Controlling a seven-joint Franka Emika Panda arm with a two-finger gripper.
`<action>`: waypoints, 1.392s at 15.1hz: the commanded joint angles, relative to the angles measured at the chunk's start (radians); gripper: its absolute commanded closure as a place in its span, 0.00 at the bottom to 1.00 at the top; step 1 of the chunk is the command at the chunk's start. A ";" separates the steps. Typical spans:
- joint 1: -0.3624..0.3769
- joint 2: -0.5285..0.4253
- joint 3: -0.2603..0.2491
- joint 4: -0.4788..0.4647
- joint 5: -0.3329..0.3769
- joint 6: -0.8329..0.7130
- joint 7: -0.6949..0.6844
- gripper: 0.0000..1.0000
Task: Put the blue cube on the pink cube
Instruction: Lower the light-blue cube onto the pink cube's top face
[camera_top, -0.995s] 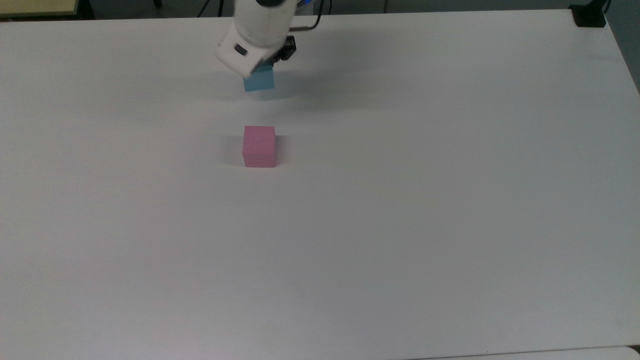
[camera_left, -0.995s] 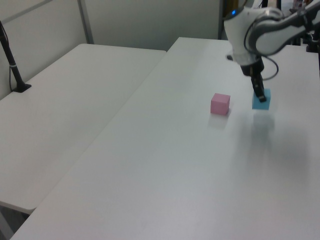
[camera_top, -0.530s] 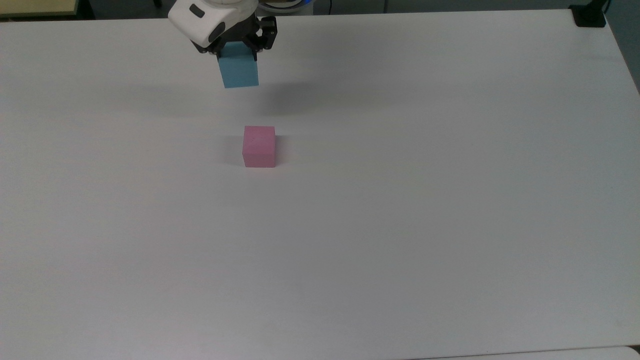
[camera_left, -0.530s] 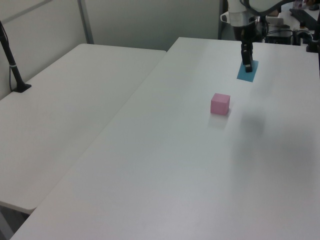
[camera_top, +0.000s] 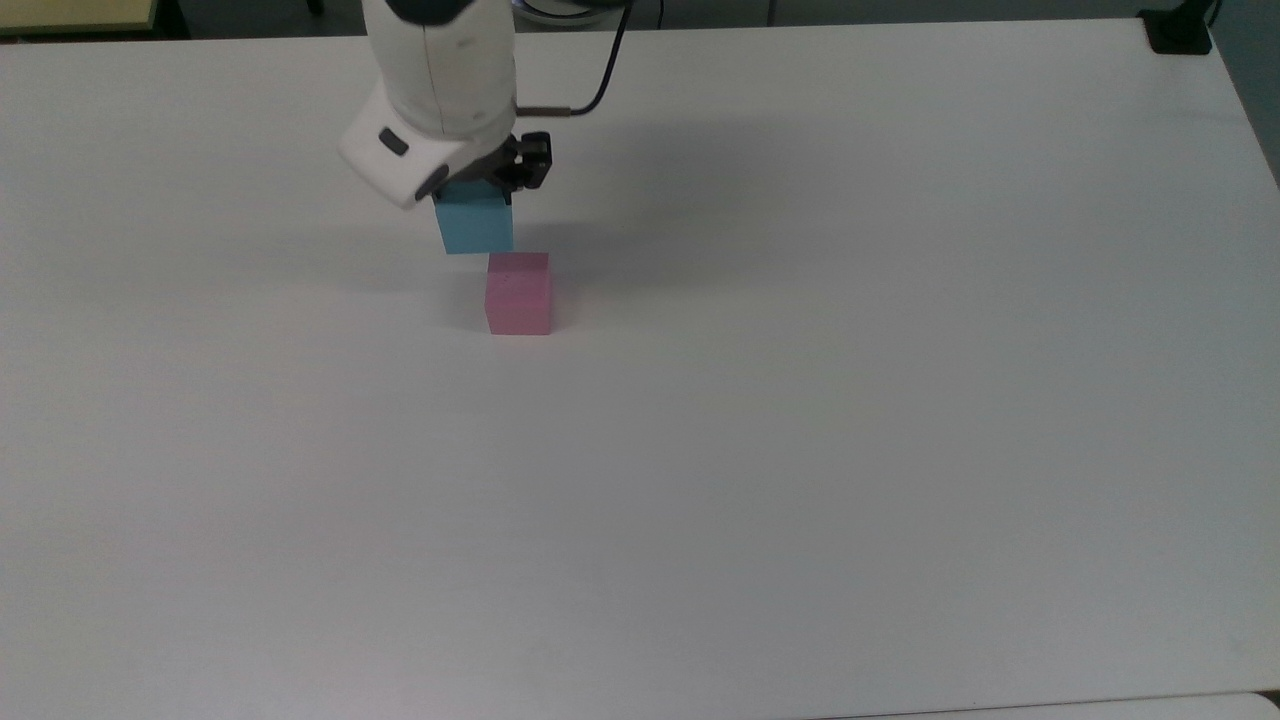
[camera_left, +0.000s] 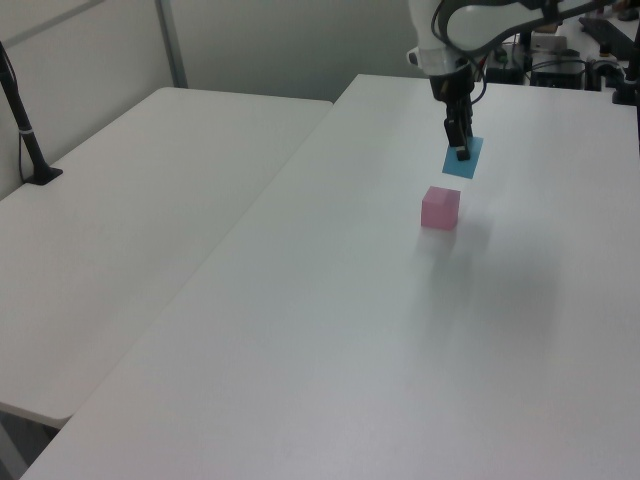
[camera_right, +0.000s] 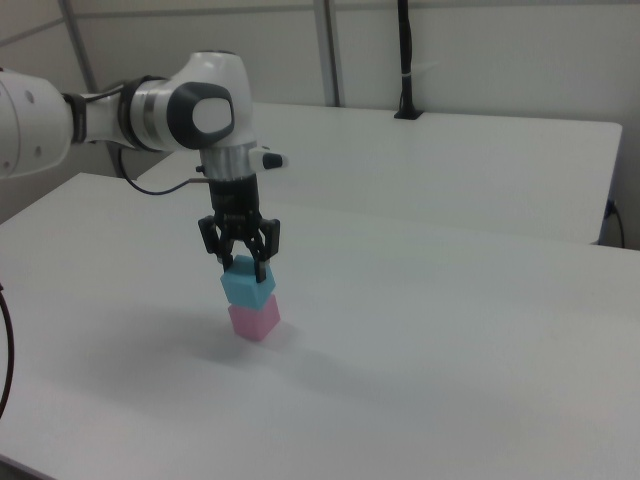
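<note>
Blue block in the air, almost over the pink one

My jaws are clamped on the small sky-blue matte foam cube (camera_right: 247, 284), carrying it clear of the white surface (camera_top: 800, 400), and the small pastel pink matte foam cube (camera_right: 253, 319) sits on that surface right underneath-ish. In the right view the blue one looks nearly stacked, but the top view and the left view put it off to one side and tilted a bit in my grip, so I reckon I'm not lined up yet. To do this well I'd square the blue cube (camera_top: 474, 224) over the pink cube (camera_top: 518, 292), come down slow till the faces meet flat, then let go gently. Both blocks look plain-faced, roughly equal in size and squishy-light, so an off-centre drop could tip.
</note>
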 joint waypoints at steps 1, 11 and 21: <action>0.020 0.040 -0.007 0.028 0.019 -0.012 0.008 0.38; 0.034 0.073 0.002 0.020 0.025 0.062 0.080 0.34; 0.052 0.101 0.002 0.020 0.027 0.099 0.132 0.17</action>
